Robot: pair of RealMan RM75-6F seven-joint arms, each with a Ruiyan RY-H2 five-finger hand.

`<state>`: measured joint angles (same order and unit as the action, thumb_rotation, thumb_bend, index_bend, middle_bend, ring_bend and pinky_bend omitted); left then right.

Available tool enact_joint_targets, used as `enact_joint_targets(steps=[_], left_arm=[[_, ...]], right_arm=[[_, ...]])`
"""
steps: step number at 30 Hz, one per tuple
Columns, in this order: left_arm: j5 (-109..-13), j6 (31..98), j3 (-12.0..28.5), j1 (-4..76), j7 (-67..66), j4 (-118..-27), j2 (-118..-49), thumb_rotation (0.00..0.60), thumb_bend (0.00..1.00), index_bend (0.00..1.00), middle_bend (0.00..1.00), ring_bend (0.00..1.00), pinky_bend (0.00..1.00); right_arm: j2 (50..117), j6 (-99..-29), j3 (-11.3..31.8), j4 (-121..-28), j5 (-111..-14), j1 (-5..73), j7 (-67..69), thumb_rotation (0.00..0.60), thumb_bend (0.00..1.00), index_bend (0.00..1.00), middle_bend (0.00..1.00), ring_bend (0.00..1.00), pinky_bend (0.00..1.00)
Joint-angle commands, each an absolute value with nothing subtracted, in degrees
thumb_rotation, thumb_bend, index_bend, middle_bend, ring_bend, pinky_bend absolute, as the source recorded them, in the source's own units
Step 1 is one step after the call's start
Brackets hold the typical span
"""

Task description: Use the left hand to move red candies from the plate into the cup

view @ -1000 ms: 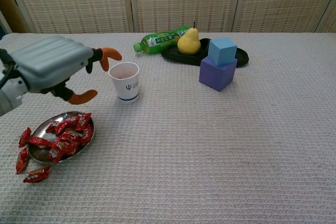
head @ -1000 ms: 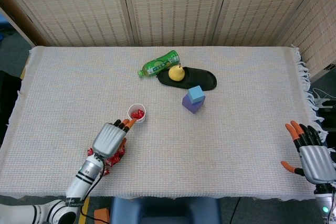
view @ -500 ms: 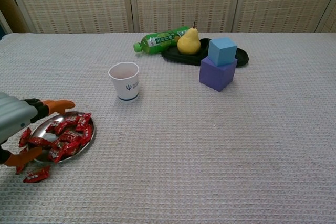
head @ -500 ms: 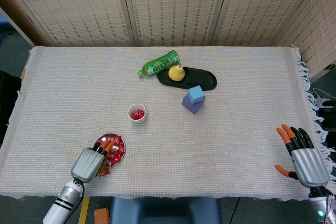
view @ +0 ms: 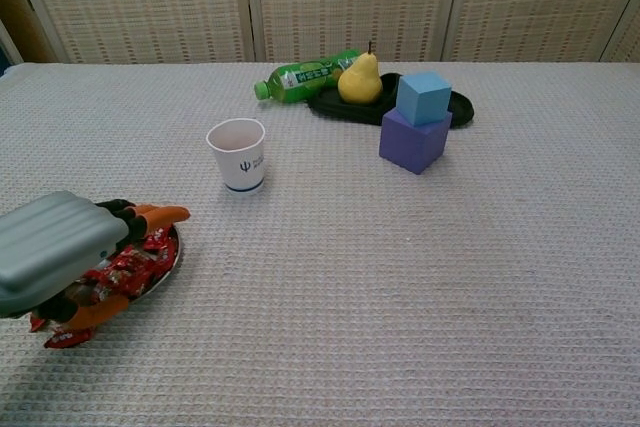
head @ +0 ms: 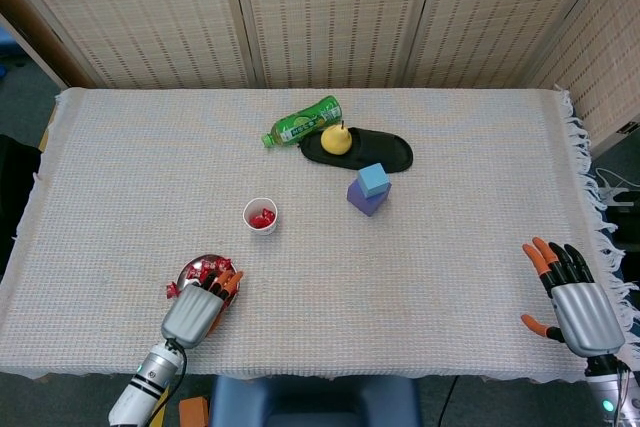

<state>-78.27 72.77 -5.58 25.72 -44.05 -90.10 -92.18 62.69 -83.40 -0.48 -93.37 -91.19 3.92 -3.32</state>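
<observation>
The metal plate (view: 174, 247) of red candies (view: 132, 265) lies near the table's front left edge; in the head view the candies (head: 205, 270) show just beyond my fingers. My left hand (view: 58, 255) hangs over the plate's near side, its fingertips (view: 165, 213) reaching across the candies and its thumb spread low, with nothing visibly held. From above, the left hand (head: 196, 309) covers the plate's near half. The white paper cup (view: 237, 154) stands upright beyond the plate, with red candy inside the cup (head: 260, 215). My right hand (head: 576, 305) hovers open at the front right corner.
Loose candies (view: 64, 337) lie on the cloth beside the plate. At the back, a green bottle (head: 303, 120) lies next to a black tray (head: 390, 155) holding a pear (head: 336, 138). A blue cube sits on a purple block (head: 367, 192).
My left hand left the cup, dropped back toward the front edge, then moved over the plate of candies. The right hand shifted slightly.
</observation>
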Motion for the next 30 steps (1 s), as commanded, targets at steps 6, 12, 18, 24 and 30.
enact_joint_targets(steps=[6,12,18,24,30], left_arm=[[-76.08,70.80,-2.40,26.50,-47.42,-85.23,-95.97,0.600,0.35,0.11,0.15,0.18,0.64],[-74.78,70.18,-0.82,26.60,-47.61,-83.12,-96.66,0.600,0.35,0.14,0.15,0.18,0.64],[-73.95,69.45,-0.37,26.64,-48.46,-83.23,-96.21,0.600,0.35,0.15,0.16,0.18,0.67],[-73.28,69.06,-0.69,26.20,-49.07,-82.89,-96.00,0.600,0.35,0.23,0.21,0.22,0.70],[-73.74,69.06,-0.76,26.12,-49.00,-81.48,-96.54,0.600,0.35,0.33,0.28,0.27,0.73]], right_arm=[[62.47,-83.75,-0.30,-93.21,-90.95,3.78,-2.74,0.600,0.00,0.00,0.00,0.00,0.00],[62.42,-83.90,-0.27,-93.22,-90.94,3.72,-2.57,0.600,0.00,0.00,0.00,0.00,0.00],[62.44,-83.94,-0.29,-93.21,-90.99,3.70,-2.56,0.600,0.00,0.00,0.00,0.00,0.00],[62.48,-83.98,-0.26,-93.21,-90.92,3.66,-2.65,0.600,0.00,0.00,0.00,0.00,0.00],[62.50,-84.12,-0.23,-93.19,-90.99,3.63,-2.63,0.600,0.00,0.00,0.00,0.00,0.00]])
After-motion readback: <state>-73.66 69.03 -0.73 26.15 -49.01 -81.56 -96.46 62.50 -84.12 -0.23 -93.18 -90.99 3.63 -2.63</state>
